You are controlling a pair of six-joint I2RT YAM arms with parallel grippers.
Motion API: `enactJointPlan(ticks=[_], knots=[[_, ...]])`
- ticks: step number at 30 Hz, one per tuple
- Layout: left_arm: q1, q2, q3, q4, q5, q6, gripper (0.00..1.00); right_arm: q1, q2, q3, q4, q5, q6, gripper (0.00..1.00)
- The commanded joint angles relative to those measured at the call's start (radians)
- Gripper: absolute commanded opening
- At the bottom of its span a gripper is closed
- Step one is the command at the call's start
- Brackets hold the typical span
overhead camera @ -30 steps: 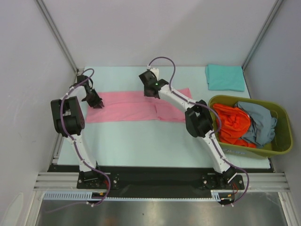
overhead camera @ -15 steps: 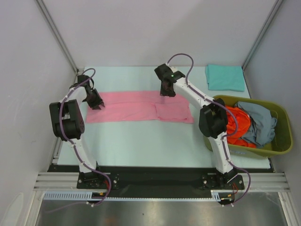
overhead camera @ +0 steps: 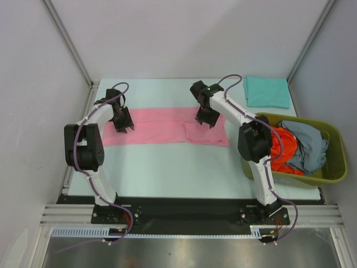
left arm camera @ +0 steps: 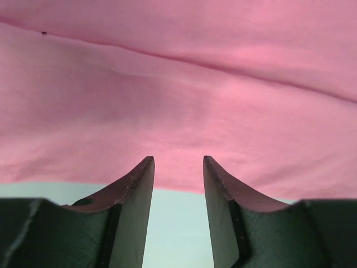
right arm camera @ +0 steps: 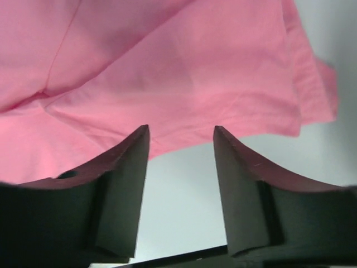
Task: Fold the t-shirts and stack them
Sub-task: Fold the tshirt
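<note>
Now pink t-shirt [left arm camera: 178, 95] lies just beyond both jaws.

Left hand [overhead camera: 124, 125] shifted inward over pink t-shirt [overhead camera: 159, 126]; right hand [overhead camera: 205, 121] moved rightward, nearer.

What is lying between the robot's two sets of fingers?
Just the pink t-shirt, spread flat on the table from the left fingers to the right fingers. The top view shows it.

matt pink cloth t-shirt [overhead camera: 156, 127], smooth plastic basket [overhead camera: 312, 180]
</note>
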Motion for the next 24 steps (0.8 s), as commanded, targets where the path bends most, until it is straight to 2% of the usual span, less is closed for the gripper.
enactJointPlan(ticks=[1,2,4,5,17,24], knots=[[-0.013,-0.117,-0.014,-0.009,0.002,0.009,0.47,0.006,-0.018,0.047,-0.082,-0.033,0.205,0.57],[-0.019,-0.13,-0.023,-0.006,0.013,0.009,0.46,0.006,-0.004,0.061,-0.094,-0.032,0.233,0.63],[-0.052,-0.175,-0.034,-0.002,0.016,0.004,0.47,0.003,0.018,0.09,-0.111,-0.011,0.282,0.66],[-0.059,-0.19,-0.046,0.001,0.021,0.003,0.46,0.0,0.039,0.092,-0.111,-0.015,0.294,0.7],[-0.076,-0.383,-0.166,0.035,0.053,0.022,0.48,-0.081,0.151,0.136,-0.071,0.043,0.311,0.77],[-0.076,-0.399,-0.167,0.035,0.062,0.027,0.49,-0.081,0.249,0.189,-0.097,0.036,0.31,0.79]])
